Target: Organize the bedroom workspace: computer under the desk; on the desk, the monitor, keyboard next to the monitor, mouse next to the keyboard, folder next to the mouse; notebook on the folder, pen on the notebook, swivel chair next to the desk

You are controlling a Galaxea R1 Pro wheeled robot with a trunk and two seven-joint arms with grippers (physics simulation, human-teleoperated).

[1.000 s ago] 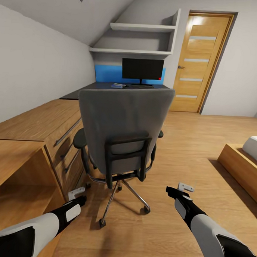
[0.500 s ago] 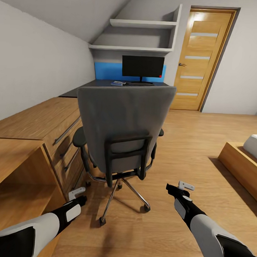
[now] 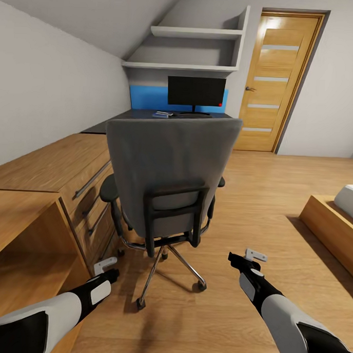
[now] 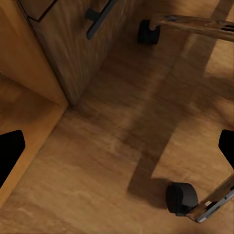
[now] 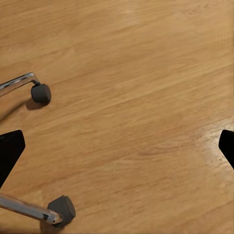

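Note:
The grey swivel chair (image 3: pixel 169 166) stands right in front of me with its back toward me, and the backrest hides its seat. Behind it is the black desk (image 3: pixel 125 117) with the monitor (image 3: pixel 195 92) on it. A small bluish flat thing (image 3: pixel 162 114) lies left of the monitor's stand, too small to identify. The computer, keyboard, mouse, folder, notebook and pen cannot be made out. My left gripper (image 3: pixel 105 266) (image 4: pixel 117 151) hangs open low beside the chair's base. My right gripper (image 3: pixel 255 257) (image 5: pixel 117 148) is open over the floor, right of the base.
A light wooden drawer chest (image 3: pixel 69 166) runs along the left wall, close to the chair and my left arm. Chair casters (image 4: pixel 181 197) (image 5: pixel 41 92) sit near both grippers. A wooden door (image 3: pixel 275 83) is at the back right, and a bed platform (image 3: pixel 333 224) at the right.
A second ago the whole view shifted slightly, so the camera moved. Nothing has changed over the last half second, and both grippers stay open in place.

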